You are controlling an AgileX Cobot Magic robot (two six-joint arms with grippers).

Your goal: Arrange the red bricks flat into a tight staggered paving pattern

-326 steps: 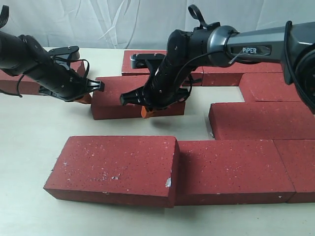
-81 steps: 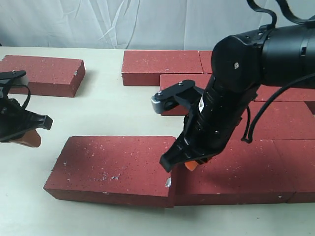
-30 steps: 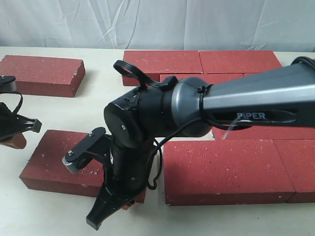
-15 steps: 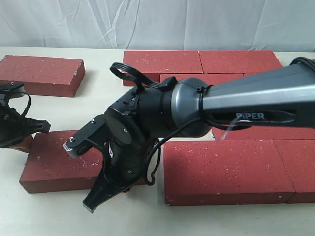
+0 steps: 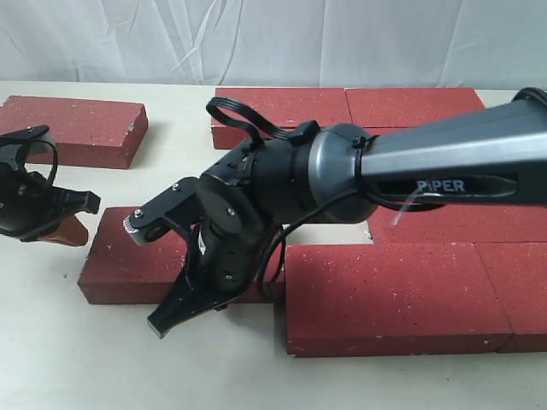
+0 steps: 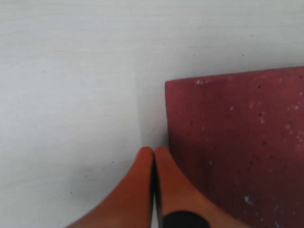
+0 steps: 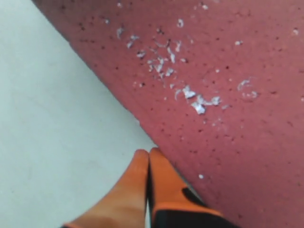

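Tabletop [image 5: 51, 359] holds red bricks [image 5: 393, 290]; closed right gripper [image 7: 148, 156] beside one

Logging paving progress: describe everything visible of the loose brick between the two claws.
The loose brick is dark red, rough, white-speckled and scuffed on top. It lies flat on the pale table, left of the front row. The shut left claw sits at its short end, the shut right claw at its near long edge; the right arm hides its other end.
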